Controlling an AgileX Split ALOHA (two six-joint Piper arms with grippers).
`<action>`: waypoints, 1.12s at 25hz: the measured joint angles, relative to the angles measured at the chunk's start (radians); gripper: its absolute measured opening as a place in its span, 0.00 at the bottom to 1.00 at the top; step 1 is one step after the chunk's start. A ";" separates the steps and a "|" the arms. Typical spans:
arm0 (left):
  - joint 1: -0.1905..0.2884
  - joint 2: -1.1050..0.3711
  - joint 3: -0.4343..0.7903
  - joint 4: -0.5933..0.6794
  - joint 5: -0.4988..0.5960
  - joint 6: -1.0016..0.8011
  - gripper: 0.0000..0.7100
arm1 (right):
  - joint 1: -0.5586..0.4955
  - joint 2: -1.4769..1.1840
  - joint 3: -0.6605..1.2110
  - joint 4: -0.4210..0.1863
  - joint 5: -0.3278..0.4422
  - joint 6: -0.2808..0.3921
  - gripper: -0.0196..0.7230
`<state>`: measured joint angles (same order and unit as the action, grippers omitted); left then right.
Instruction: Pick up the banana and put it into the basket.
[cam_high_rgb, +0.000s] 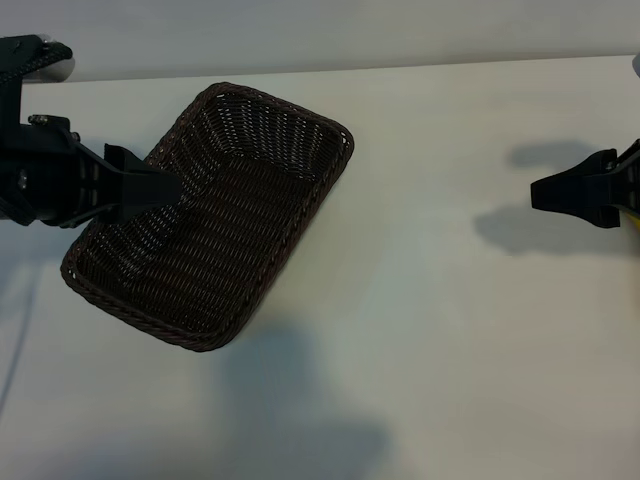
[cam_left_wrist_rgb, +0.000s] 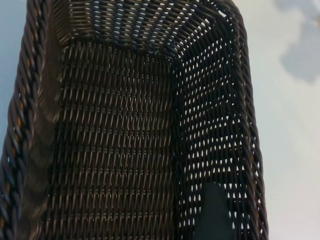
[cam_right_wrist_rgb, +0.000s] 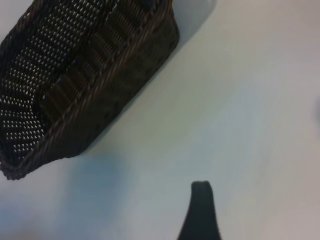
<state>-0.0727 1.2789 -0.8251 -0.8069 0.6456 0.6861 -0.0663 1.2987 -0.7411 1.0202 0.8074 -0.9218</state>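
The basket (cam_high_rgb: 210, 215) sat empty on the left half of the desk (cam_high_rgb: 450, 300), and the left claw (cam_high_rgb: 165, 185) hung released over its left rim, grasping nothing. The right claw (cam_high_rgb: 545, 192) was at the right edge, also released and empty. Only a sliver of yellow showed behind the right claw at the frame's edge, probably the banana (cam_high_rgb: 635, 218), well apart from the basket. The risk: a reach at a mostly hidden fruit could miss or push it away, and the left claw, if lowered, could nudge the basket.

Wicker basket (cam_high_rgb: 250, 130) on white table (cam_high_rgb: 450, 300)
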 joint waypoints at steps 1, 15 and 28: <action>0.000 0.000 0.000 0.000 0.000 0.000 0.76 | 0.000 0.000 0.000 0.000 0.000 0.000 0.81; 0.000 0.000 0.000 0.000 0.000 0.000 0.76 | 0.000 0.000 0.000 0.000 0.000 0.001 0.81; 0.000 0.000 0.000 0.000 -0.038 0.000 0.76 | 0.000 0.000 0.000 0.000 0.005 0.001 0.81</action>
<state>-0.0727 1.2789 -0.8251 -0.8069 0.6073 0.6861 -0.0663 1.2987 -0.7411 1.0202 0.8120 -0.9208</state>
